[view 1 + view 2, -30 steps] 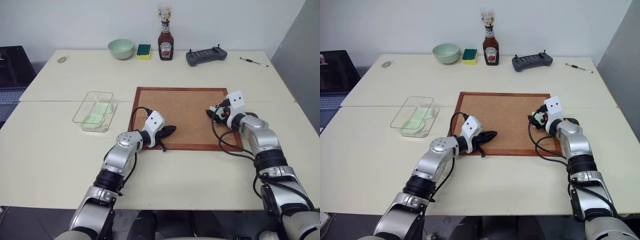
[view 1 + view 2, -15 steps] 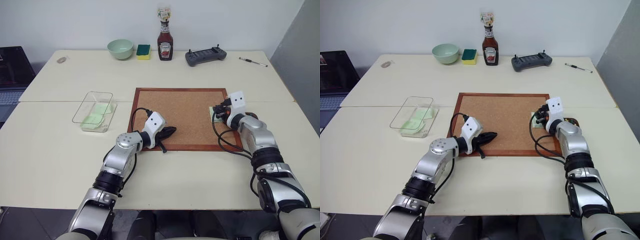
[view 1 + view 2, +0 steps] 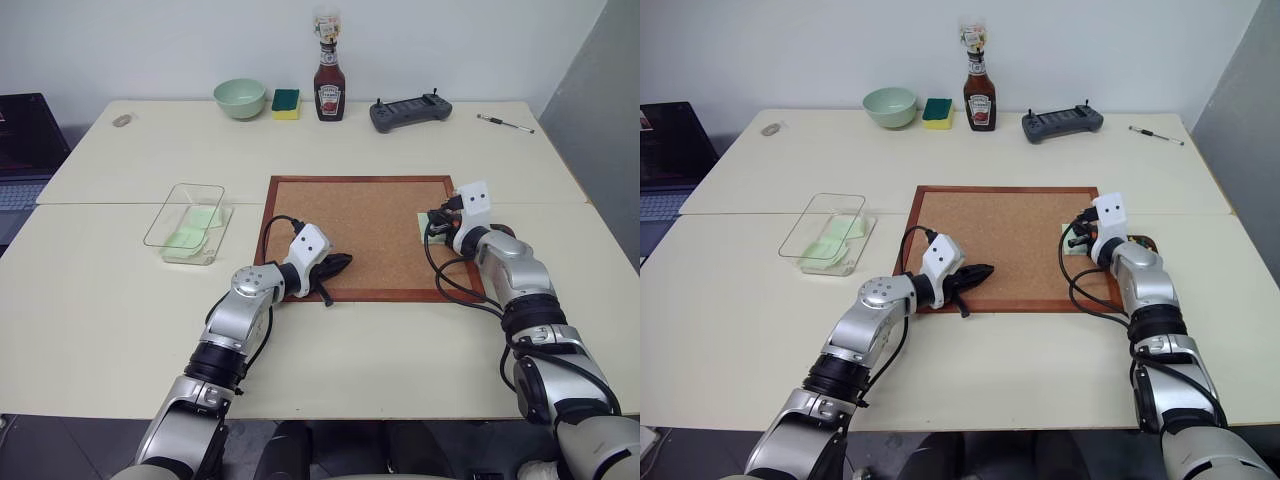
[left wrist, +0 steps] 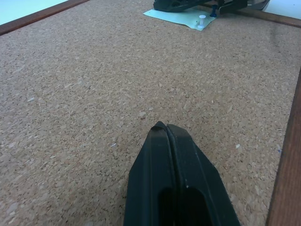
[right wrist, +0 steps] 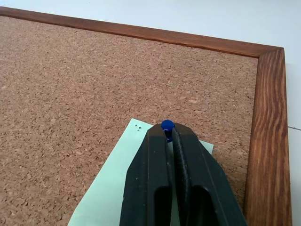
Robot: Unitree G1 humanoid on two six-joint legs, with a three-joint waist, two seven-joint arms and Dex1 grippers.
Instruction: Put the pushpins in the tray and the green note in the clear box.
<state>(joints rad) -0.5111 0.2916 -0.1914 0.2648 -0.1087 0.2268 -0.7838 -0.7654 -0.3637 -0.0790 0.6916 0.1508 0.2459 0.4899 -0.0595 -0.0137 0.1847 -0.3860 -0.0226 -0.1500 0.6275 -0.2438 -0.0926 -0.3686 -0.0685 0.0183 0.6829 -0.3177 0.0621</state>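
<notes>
A pale green note (image 5: 110, 195) lies on the corkboard (image 3: 350, 230) near its right edge. My right gripper (image 5: 168, 134) rests over the note, shut on a blue pushpin (image 5: 167, 125) that stands in it. In the left wrist view the same note (image 4: 176, 18) also carries a white pin (image 4: 201, 20). My left gripper (image 4: 165, 128) is shut on nothing and lies low over the board's front left part. The clear box (image 3: 187, 222) sits left of the board with green paper inside. A dark brownish tray (image 3: 1147, 241) peeks out behind my right wrist.
Along the far table edge stand a pale green bowl (image 3: 240, 97), a green-and-yellow sponge (image 3: 287, 102), a ketchup bottle (image 3: 330, 85), a grey controller (image 3: 409, 111) and a pen (image 3: 505, 123). A laptop (image 3: 25, 140) sits at the far left.
My right gripper went from open to shut on the blue pushpin, settling onto the note. The left arm has stayed still.
</notes>
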